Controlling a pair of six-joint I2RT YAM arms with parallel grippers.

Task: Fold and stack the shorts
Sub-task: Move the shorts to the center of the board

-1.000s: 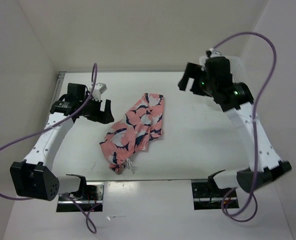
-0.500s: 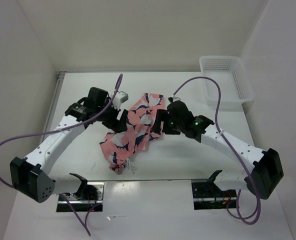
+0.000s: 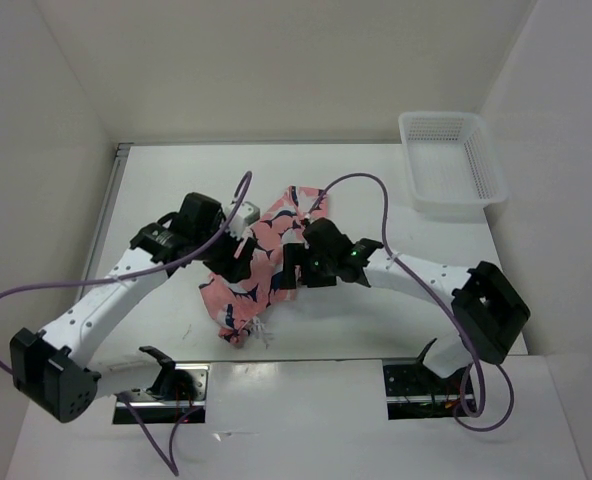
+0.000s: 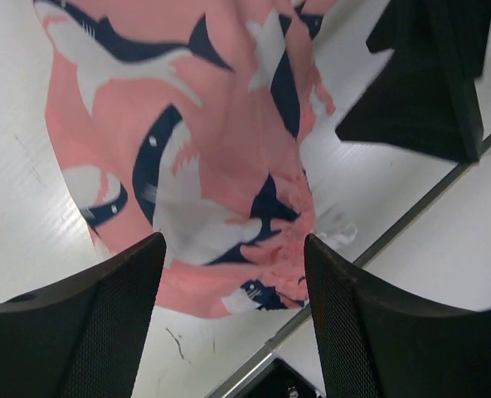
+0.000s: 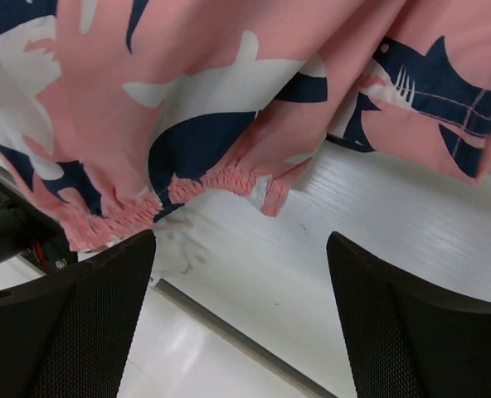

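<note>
The shorts (image 3: 238,290), salmon-pink with navy-and-white sharks, lie crumpled in a diagonal heap at the table's middle. Their white drawstring (image 3: 264,332) trails toward the front edge. My left gripper (image 3: 238,255) hangs well above the heap's left side, open, and the left wrist view shows the shorts (image 4: 204,149) spread under the left gripper (image 4: 233,249). My right gripper (image 3: 291,265) stands open at the heap's right side. In the right wrist view the gathered waistband of the shorts (image 5: 229,83) lies just beyond the right gripper (image 5: 241,240), with bare table between its fingers.
A white mesh basket (image 3: 456,205) stands at the back right corner. The table's front edge (image 3: 306,358) runs close below the heap. Part of the right arm (image 4: 428,75) shows dark in the left wrist view, close beside the left gripper. Purple cables loop over both arms.
Both arms have come in to the shorts: the right swung down from the back right, uncovering the basket, and the left moved right. The shorts lie as before.
</note>
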